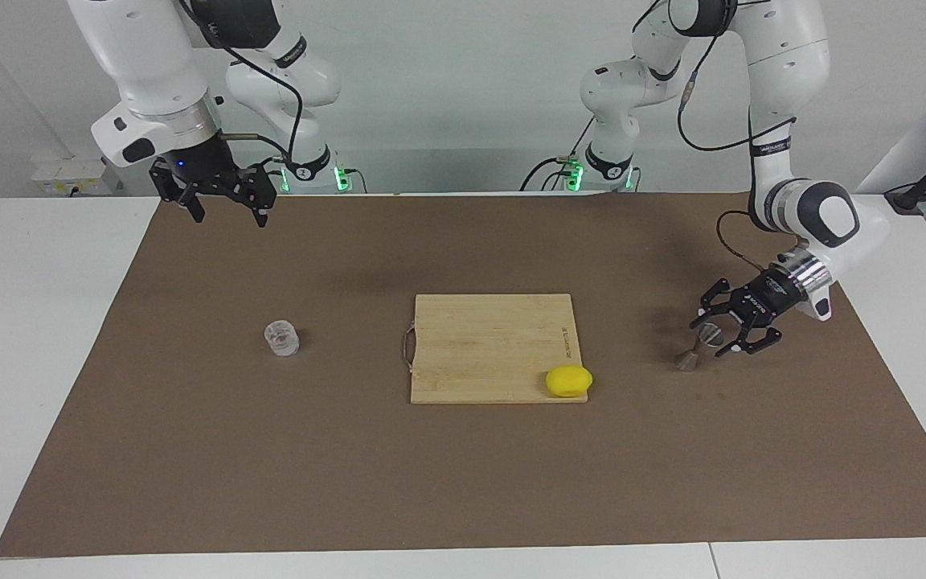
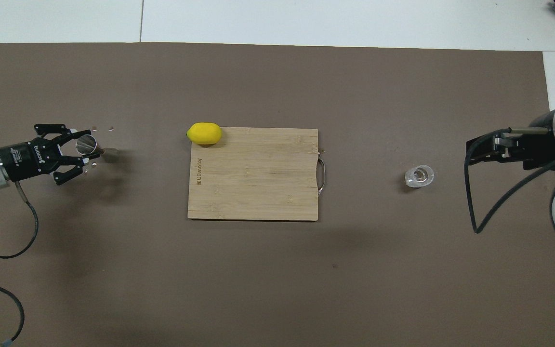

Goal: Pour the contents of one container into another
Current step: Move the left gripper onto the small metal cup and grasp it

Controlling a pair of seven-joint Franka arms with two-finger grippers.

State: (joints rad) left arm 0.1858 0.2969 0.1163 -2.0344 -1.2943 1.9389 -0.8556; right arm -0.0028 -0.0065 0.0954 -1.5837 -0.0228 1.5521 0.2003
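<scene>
From my station I see the left gripper (image 1: pixel 712 335) low at the left arm's end of the brown mat (image 1: pixel 463 482), its fingers pinched on the small silvery metal hourglass-shaped jigger (image 1: pixel 698 346), which stands on the mat with its open upper cone between the fingertips. In the overhead view the same gripper (image 2: pixel 86 152) comes in sideways and the jigger (image 2: pixel 89 146) leans slightly in its grasp.

The short clear textured glass tumbler (image 1: pixel 281 338) stands alone on the mat toward the right arm's end, well apart from the jigger. I see the right gripper (image 1: pixel 224 211) waiting high over the right arm's end of the mat, fingers spread, holding nothing.

Between the two containers lies the rectangular bamboo cutting board (image 1: pixel 479 338), with a yellow lemon (image 1: pixel 568 380) on the board's corner that is farthest from the robots and toward the left arm's end.
</scene>
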